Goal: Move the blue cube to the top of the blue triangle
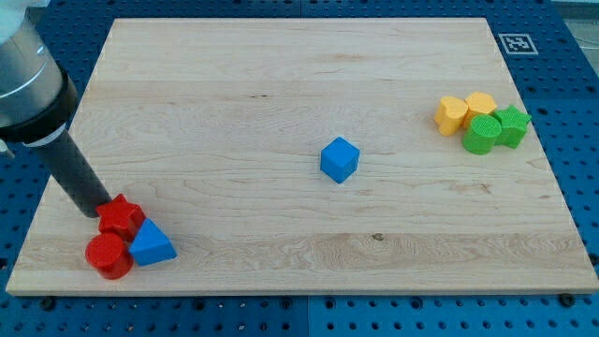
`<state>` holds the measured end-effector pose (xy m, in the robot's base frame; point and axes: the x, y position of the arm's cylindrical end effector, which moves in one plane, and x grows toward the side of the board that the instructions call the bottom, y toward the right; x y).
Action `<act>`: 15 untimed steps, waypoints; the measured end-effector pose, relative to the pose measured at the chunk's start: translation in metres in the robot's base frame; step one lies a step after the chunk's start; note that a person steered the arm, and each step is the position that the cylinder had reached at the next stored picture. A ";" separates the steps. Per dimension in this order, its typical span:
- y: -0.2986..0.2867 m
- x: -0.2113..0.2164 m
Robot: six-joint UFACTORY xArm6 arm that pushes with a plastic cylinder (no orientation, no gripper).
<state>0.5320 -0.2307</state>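
The blue cube (339, 159) sits alone near the middle of the wooden board (281, 84). The blue triangle (151, 244) lies at the view's bottom left, touching a red star (121, 215) and a red cylinder (108, 256). My tip (100, 212) rests at the view's left, right against the red star's left side, just up and left of the blue triangle and far left of the blue cube.
Two yellow blocks (451, 113) (481, 105) and two green blocks (483, 135) (511, 124) cluster at the view's right. A fiducial tag (515, 42) sits at the board's top right corner. A blue pegboard (571, 140) surrounds the board.
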 end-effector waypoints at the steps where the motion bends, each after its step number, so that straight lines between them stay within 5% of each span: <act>1: -0.002 -0.047; 2: 0.031 -0.102; 4: 0.204 -0.173; 6: 0.318 -0.121; 7: 0.308 -0.087; 9: 0.167 0.003; 10: 0.165 -0.004; 12: 0.269 -0.022; 13: 0.329 -0.008; 15: 0.296 0.067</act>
<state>0.5990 0.0653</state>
